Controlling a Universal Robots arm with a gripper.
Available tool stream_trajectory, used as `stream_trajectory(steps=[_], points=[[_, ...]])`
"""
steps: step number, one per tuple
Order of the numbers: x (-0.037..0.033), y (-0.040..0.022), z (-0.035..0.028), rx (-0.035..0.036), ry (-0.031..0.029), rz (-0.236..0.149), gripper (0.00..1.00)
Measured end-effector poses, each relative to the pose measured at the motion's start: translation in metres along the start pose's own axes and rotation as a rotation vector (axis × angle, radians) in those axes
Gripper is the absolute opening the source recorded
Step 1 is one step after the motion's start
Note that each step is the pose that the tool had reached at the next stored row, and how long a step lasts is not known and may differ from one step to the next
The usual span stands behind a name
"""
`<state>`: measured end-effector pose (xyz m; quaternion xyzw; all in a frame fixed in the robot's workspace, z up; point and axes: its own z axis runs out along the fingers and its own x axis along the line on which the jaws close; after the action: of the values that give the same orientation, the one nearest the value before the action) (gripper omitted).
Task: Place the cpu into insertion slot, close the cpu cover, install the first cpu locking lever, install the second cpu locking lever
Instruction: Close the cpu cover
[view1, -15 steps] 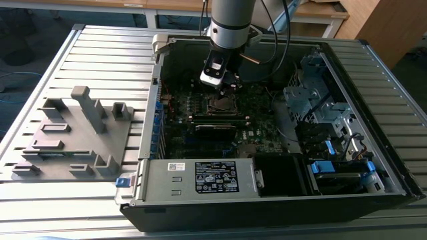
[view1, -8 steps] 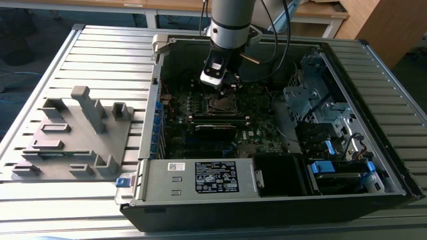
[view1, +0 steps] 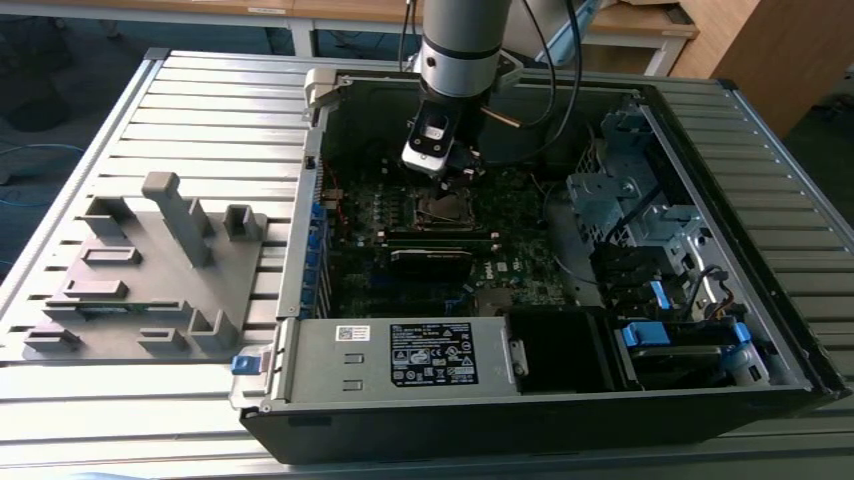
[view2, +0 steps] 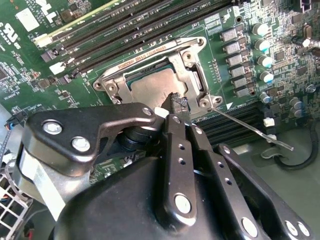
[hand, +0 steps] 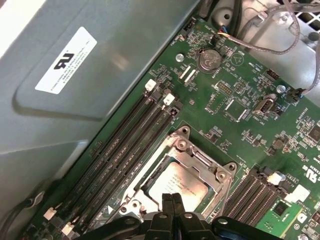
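The cpu (view2: 151, 88) (hand: 176, 184), with its dull silver top, lies flat in the insertion slot (view1: 445, 208) on the green motherboard. The shiny cpu cover (view2: 193, 75) (hand: 198, 159) is folded down around it, and the chip shows through its window. A thin metal locking lever (view2: 252, 128) slants away from one socket corner, standing free of the board. My gripper (view2: 176, 102) (hand: 171, 199) (view1: 449, 178) hangs just over the socket's edge, its black fingers shut together with nothing seen between them. The fingertips are at the cover's rim, and I cannot tell whether they touch it.
Long black memory slots (view2: 140, 30) (hand: 125, 145) run beside the socket. The open case holds a grey drive cage (view1: 614, 195), a labelled power supply box (view1: 400, 355) and cables (view1: 561, 70). A grey fixture plate (view1: 147, 270) sits on the slatted table at the exterior view's left.
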<state>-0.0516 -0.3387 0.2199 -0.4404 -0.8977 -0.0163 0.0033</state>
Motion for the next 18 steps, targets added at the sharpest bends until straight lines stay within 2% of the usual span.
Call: stream_trajectory(steps=[2, 11, 15, 18], points=[[0.0000, 0.0000, 0.0000, 0.0003, 0.0002, -0.011, 0.11], [0.0000, 0.0000, 0.0000, 0.0003, 0.0003, -0.013, 0.11], [0.0000, 0.0000, 0.0000, 0.0008, 0.0009, -0.036, 0.11], [0.0000, 0.0000, 0.0000, 0.0008, 0.0009, -0.037, 0.11]])
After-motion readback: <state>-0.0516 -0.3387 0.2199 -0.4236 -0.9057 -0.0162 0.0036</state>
